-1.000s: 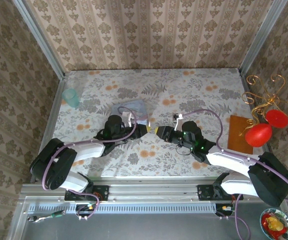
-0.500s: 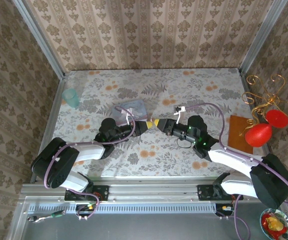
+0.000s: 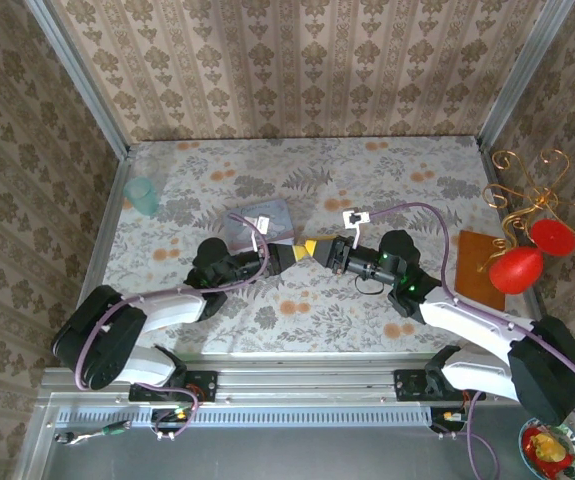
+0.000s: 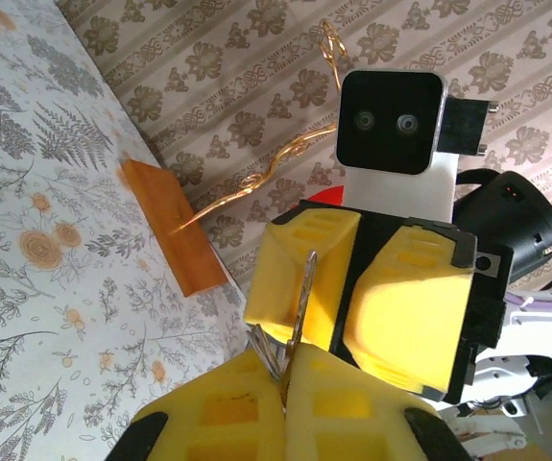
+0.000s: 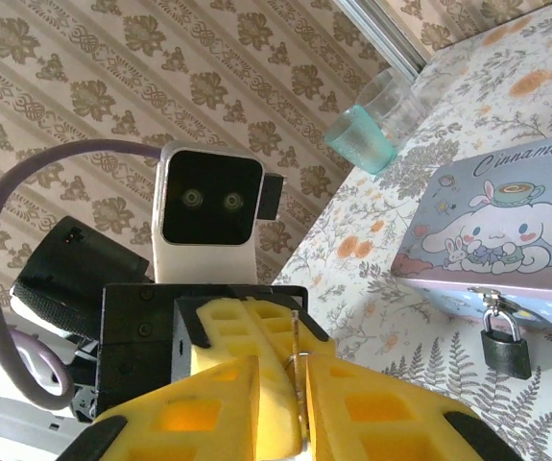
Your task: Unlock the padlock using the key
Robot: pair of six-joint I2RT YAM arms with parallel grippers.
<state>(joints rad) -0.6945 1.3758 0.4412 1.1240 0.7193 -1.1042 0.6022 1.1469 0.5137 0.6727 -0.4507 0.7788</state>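
Both grippers are raised higher since a second ago, tips met just beside the box. The key (image 4: 301, 293) is clamped in the left gripper (image 3: 300, 251); the right gripper (image 3: 319, 247) is narrowed around it, grip not determinable. The padlock (image 5: 505, 348) is hung on the box front.

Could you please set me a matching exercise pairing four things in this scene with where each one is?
1. small black padlock with silvery shackle
2. translucent teal plastic cup
3. thin silvery metal key
4. orange-brown wooden board

a. by the floral table's right edge
b. between yellow fingers
c. hanging on the pale blue cartoon box
d. far left of the table

Pairs: 1-c, 2-d, 3-b, 4-a
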